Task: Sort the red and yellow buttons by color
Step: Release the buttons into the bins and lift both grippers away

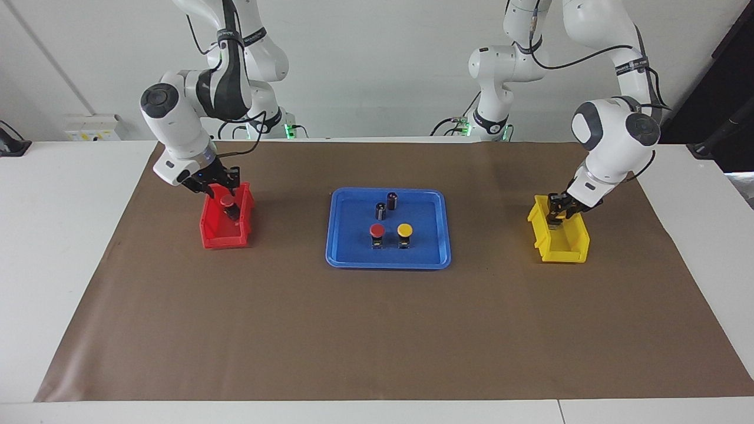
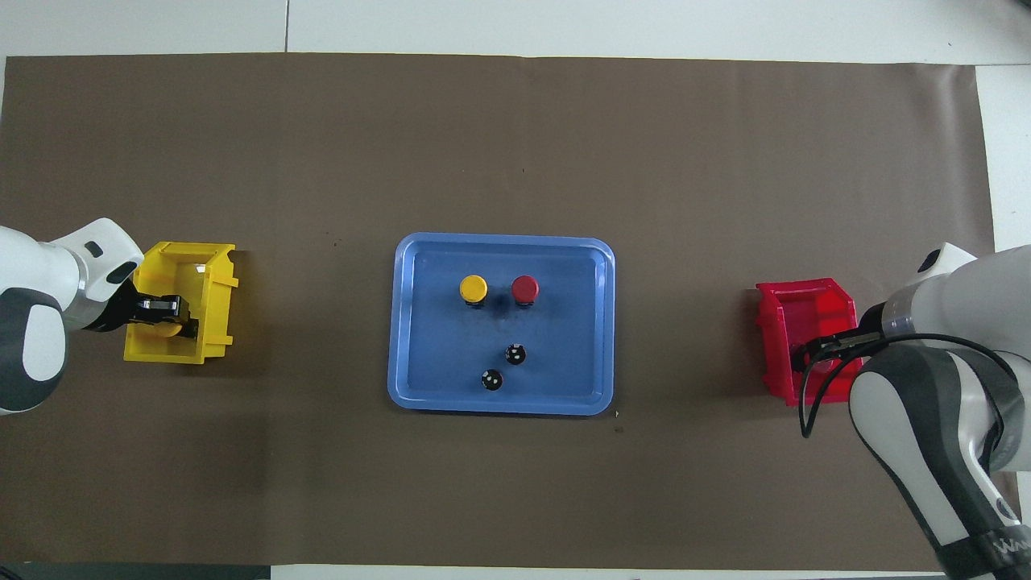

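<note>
A red button (image 1: 377, 230) and a yellow button (image 1: 404, 229) stand side by side in the blue tray (image 1: 339, 235), also seen from overhead as red (image 2: 524, 287) and yellow (image 2: 474, 287). My right gripper (image 1: 222, 189) is just above the red bin (image 1: 213, 235), with a second red button (image 1: 228, 204) tilted right under it. My left gripper (image 1: 557, 213) is down in the yellow bin (image 1: 574, 250) and is shut on a second yellow button (image 2: 164, 329).
Two dark capless cylinders (image 1: 392, 200) (image 1: 381, 210) stand in the tray, nearer to the robots than the buttons. The red bin is at the right arm's end of the brown mat (image 1: 377, 330), the yellow bin at the left arm's end.
</note>
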Tool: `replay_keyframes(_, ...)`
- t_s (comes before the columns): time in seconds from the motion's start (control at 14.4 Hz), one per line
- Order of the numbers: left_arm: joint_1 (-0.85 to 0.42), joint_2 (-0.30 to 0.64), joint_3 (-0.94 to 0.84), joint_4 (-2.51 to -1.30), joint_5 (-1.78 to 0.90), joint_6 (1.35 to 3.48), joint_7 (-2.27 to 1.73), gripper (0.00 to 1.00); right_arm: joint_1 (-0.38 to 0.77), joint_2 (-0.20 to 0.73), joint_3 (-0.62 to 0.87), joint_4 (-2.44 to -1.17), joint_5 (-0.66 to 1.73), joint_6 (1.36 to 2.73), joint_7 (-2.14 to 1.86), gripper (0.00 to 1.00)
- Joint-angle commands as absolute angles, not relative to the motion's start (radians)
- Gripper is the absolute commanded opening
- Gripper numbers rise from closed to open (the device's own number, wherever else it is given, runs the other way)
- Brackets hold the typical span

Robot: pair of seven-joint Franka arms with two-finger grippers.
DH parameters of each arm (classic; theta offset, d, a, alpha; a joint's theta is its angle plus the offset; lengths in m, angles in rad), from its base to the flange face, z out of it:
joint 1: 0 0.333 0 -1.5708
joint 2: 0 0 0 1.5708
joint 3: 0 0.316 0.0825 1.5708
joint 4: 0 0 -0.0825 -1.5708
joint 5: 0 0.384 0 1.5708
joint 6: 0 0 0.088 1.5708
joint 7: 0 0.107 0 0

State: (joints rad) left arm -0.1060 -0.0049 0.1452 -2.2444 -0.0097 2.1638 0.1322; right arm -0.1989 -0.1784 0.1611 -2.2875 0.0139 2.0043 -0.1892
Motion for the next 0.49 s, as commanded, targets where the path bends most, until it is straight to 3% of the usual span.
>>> replay_keyframes(0.0, -0.101, -0.017, 0.144, -2.255, -0.034, 2.174, 0.144, 0.32, -0.139, -0.138, 0.169, -2.148, 0.055, 1.941, -0.174, 0.56)
replay_keyframes(0.21, -0.103, -0.011, 0.144, -2.229, -0.041, 2.149, 0.146, 0.42, 0.018, -0.051, 0.169, -1.969, 0.060, 1.887, 0.073, 0.56)
replay_keyframes(0.42, -0.103, -0.011, 0.144, -2.227, -0.041, 2.148, 0.144, 0.53, 0.186, 0.088, 0.169, -1.776, 0.060, 1.899, 0.330, 0.66)
